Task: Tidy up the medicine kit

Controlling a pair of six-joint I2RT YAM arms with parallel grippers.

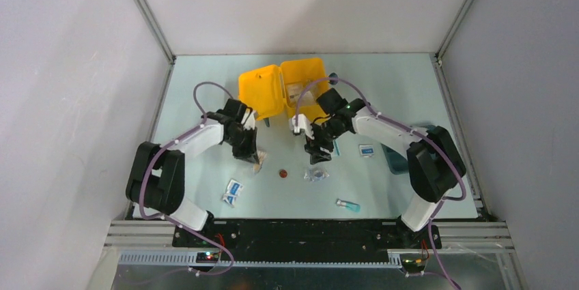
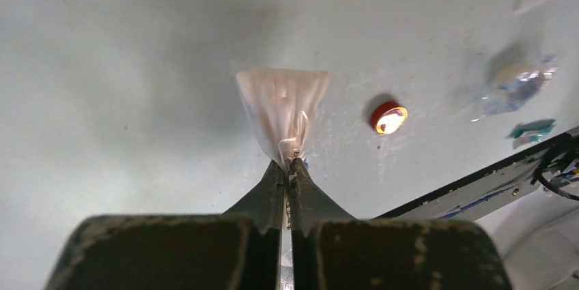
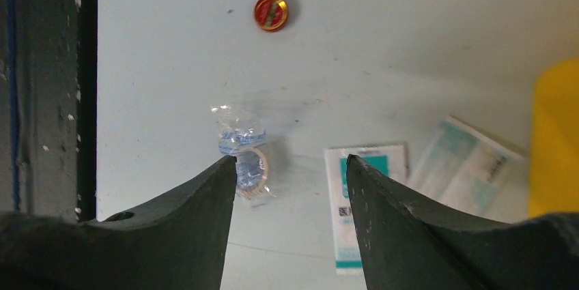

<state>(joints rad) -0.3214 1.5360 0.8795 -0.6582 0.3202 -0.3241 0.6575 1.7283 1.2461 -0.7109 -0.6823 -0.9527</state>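
The medicine kit [image 1: 280,89] is a yellow box. It sits open at 12 o'clock on the bench [image 1: 396,92], with its two halves side by side.

The left tool [image 1: 255,159] is at 7 o'clock from the kit. Its jaws pinch tight on a small clear bag [image 2: 283,102].

The right tool [image 1: 318,155] is at 5 o'clock from the kit. Its jaws are apart and hold nothing. Just below it lies a bag with a ring [image 3: 246,164] inside.

A small red disc [image 1: 283,173] lies on the bench between the two tools. Two white and blue packets [image 1: 232,192] lie at 7 o'clock on the bench. A little tube [image 1: 348,205] lies at 5 o'clock.
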